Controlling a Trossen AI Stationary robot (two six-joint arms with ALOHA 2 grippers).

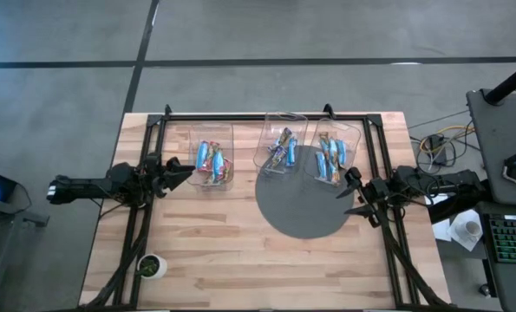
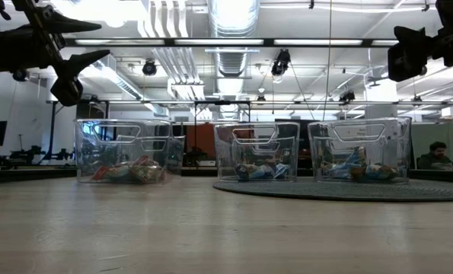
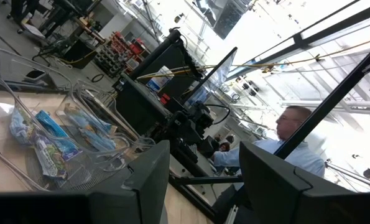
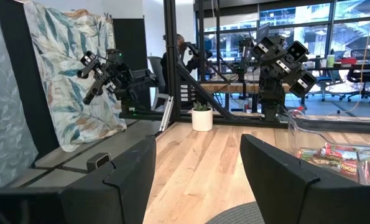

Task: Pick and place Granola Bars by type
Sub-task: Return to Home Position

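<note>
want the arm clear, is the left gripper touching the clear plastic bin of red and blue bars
Apart: low view shows the left gripper above the leftmost clear plastic bin, a gap between.

Granola Bars [image 1: 212, 162], shiny, lying in three bins [image 1: 289, 120]

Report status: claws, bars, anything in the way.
Left claw open, empty, over table's left edge. Right claw open, empty, over right edge. Bars all inside three clear bins. Nothing blocking.

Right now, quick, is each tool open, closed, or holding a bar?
Left tool: open, holding nothing.
Right tool: open, holding nothing.
</note>
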